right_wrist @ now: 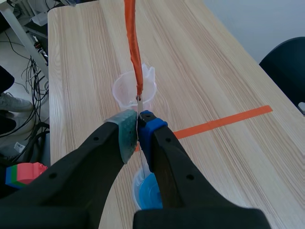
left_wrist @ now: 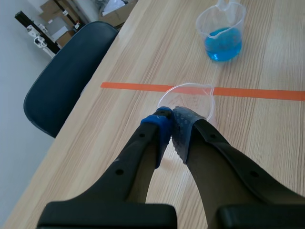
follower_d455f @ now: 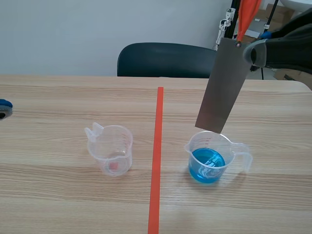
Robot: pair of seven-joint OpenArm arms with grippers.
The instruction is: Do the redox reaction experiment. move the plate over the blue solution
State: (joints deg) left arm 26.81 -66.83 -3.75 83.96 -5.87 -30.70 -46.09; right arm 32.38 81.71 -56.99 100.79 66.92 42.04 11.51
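Note:
A grey metal plate [follower_d455f: 224, 87] hangs tilted at the right, its lower edge just above the rim of a clear beaker of blue solution [follower_d455f: 208, 157]. My right gripper [follower_d455f: 252, 51] is shut on the plate's top corner, where an orange-red strip [follower_d455f: 246, 14] is attached. In the right wrist view the plate [right_wrist: 143, 164] shows edge-on between the pads, with the blue beaker [right_wrist: 145, 192] under it. An empty clear beaker [follower_d455f: 111, 149] stands left of the tape line. My left gripper [left_wrist: 168, 120] is shut on nothing, well to the left of that empty beaker [left_wrist: 187, 99].
A dark chair [follower_d455f: 165, 59] stands behind the table's far edge. Stands and boxes sit beyond the back right corner. An orange-red tape line [follower_d455f: 156, 161] divides the table between the two beakers.

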